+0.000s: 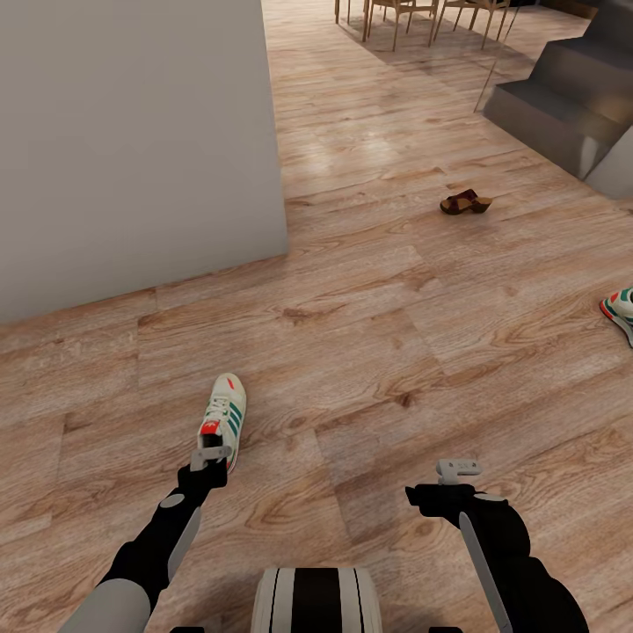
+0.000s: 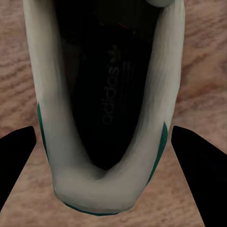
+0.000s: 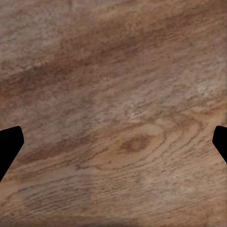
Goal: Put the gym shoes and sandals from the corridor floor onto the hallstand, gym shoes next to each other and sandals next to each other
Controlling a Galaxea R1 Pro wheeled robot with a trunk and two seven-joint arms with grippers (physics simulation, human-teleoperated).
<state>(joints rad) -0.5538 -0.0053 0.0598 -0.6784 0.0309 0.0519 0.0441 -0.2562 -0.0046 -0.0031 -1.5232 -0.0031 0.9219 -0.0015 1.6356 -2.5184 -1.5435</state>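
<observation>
Sneaker (image 1: 223,415) lies on the corridor floor (image 1: 369,334) right in front of the robot, toe pointing away, white/cream with green side stripes and a red-orange tongue patch. Left gripper (image 1: 211,456) hangs directly over its heel end; contact cannot be told. In the left wrist view the shoe opening fills the middle: pale collar, dark insole with grey "adidas" lettering and trefoil logo (image 2: 112,90). The two black fingers (image 2: 16,161) sit spread wide, one on each side of the heel, both clear of the shoe's sides.

Right gripper (image 1: 458,469) hovers over bare wood planks, well apart from the sneaker; its fingertips (image 3: 9,142) show at the frame edges, spread open, nothing between them.

Second sneaker (image 1: 621,309) lies on the floor, cut off at the right edge of the head view, green stripes and red patch visible. One dark-brown sandal (image 1: 465,202) sits farther off on the floor, near the grey stairs (image 1: 563,97). Pale grey wall block (image 1: 132,132) stands at left. Wooden chair legs (image 1: 396,18) at top.
</observation>
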